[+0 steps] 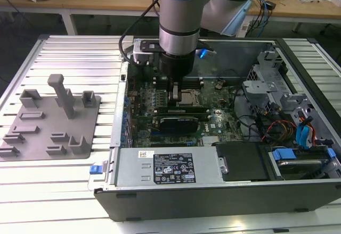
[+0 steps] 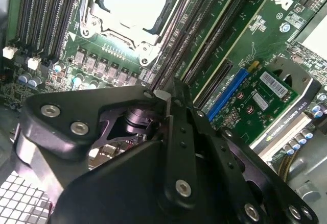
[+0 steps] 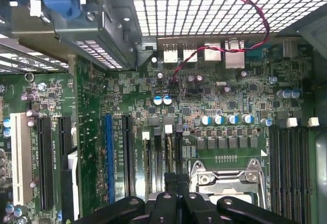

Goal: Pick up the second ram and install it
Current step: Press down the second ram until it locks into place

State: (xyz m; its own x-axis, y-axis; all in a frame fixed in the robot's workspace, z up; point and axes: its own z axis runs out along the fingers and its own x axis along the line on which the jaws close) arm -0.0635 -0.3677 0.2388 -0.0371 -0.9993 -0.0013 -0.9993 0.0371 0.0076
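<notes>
My gripper reaches straight down into the open computer case, onto the memory slots between the processor socket and the black expansion card. Its fingers are shut, pressed together with no gap in both wrist views. The second ram, a long narrow stick with dark chips, stands on edge in a slot directly under the fingertips. In the first wrist view that slot runs from a white latch to the fingers. Whether the fingertips touch the stick's top edge is hidden.
A grey fixture tray with bare holders lies on the slatted table at the exterior view's left. The power supply lines the case's near side. Drive bays with blue tabs and cables fill the exterior view's right. A red-black wire crosses the rear grille.
</notes>
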